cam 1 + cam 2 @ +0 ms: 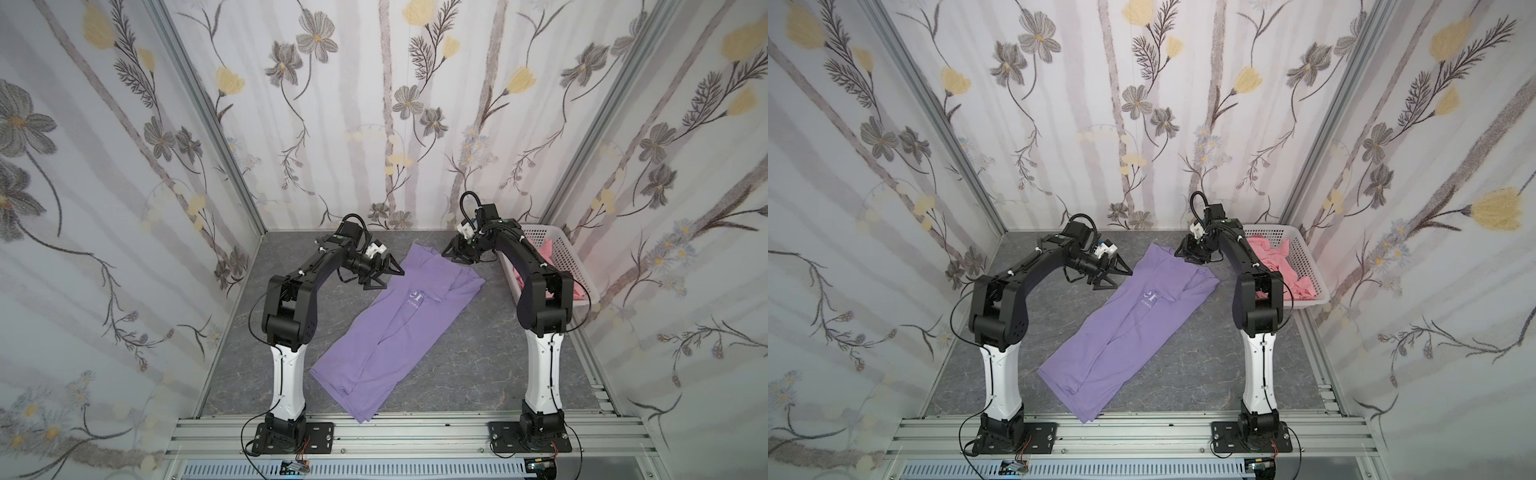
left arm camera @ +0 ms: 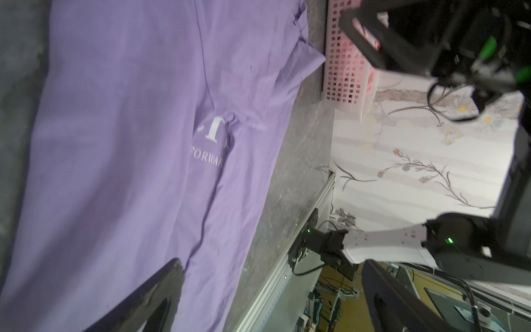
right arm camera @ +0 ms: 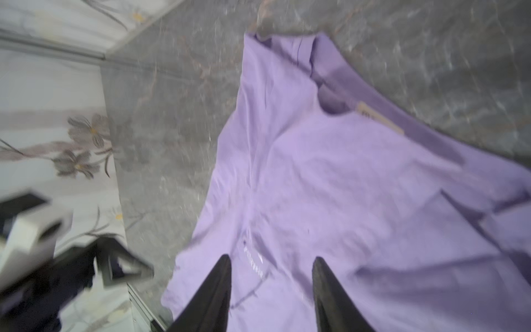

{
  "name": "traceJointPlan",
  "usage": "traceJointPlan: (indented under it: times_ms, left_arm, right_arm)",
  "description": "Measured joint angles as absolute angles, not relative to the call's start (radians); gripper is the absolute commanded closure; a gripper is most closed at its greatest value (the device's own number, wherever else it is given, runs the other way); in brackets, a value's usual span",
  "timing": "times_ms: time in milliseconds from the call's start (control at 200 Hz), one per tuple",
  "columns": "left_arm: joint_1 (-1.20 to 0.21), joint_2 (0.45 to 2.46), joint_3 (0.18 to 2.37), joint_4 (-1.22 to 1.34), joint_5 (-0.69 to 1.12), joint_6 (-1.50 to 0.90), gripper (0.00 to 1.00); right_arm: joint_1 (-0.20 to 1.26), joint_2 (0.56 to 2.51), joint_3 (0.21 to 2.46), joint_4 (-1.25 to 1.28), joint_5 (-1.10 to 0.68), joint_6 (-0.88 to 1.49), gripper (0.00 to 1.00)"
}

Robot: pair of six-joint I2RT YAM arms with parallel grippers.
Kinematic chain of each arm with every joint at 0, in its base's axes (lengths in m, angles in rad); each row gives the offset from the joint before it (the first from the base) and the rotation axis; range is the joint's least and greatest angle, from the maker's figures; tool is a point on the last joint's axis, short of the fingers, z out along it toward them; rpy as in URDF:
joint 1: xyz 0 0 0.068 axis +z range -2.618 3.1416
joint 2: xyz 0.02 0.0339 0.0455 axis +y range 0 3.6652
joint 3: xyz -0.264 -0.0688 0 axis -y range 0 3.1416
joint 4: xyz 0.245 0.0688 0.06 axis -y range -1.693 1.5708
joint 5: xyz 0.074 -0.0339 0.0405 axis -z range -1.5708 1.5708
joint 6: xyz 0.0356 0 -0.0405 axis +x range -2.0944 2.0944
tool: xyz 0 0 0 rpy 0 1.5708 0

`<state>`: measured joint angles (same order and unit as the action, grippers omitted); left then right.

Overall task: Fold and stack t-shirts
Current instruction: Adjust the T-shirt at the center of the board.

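Right gripper (image 1: 459, 257), partly apart and empty, just upper right of collar end of lavender t-shirt (image 1: 386, 332); long axis slanting to lower left; left gripper (image 1: 388, 278), spread wide, equally near.

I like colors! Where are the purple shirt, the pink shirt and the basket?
purple shirt (image 1: 374, 332), top view, middle of body.
pink shirt (image 1: 1274, 258), top view, bunched cloth.
basket (image 1: 1306, 262), top view, mesh wall.
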<state>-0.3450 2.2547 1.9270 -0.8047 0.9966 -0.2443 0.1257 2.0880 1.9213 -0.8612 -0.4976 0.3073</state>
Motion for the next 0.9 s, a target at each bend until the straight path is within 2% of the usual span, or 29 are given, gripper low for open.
traceJointPlan:
  times_ms: [105,180,470,595,744,899]
  left_arm:
    - [-0.4,2.44,2.125,-0.835,0.979,-0.221,0.0]
    - [-0.429,2.531,2.211,-0.841,0.977,-0.22,0.0]
    - [-0.411,2.803,2.656,-0.9,0.945,-0.266,0.0]
    - [-0.355,2.797,2.649,-0.924,0.927,-0.282,0.0]
    - [-0.285,2.751,2.616,-1.012,0.822,-0.226,0.0]
    - [-0.243,2.617,2.411,-1.042,0.687,-0.186,0.0]
  right_arm:
    - [0.123,1.797,1.748,-0.86,-0.454,0.251,0.53]
    - [0.12,1.672,1.672,-0.843,-0.445,0.229,0.53]
    - [0.125,1.504,1.469,-0.857,-0.398,0.217,0.52]
    - [0.126,1.486,1.418,-0.858,-0.396,0.22,0.51]
    - [0.134,1.479,1.378,-0.857,-0.393,0.225,0.51]
    - [0.168,1.516,1.361,-0.856,-0.386,0.224,0.52]
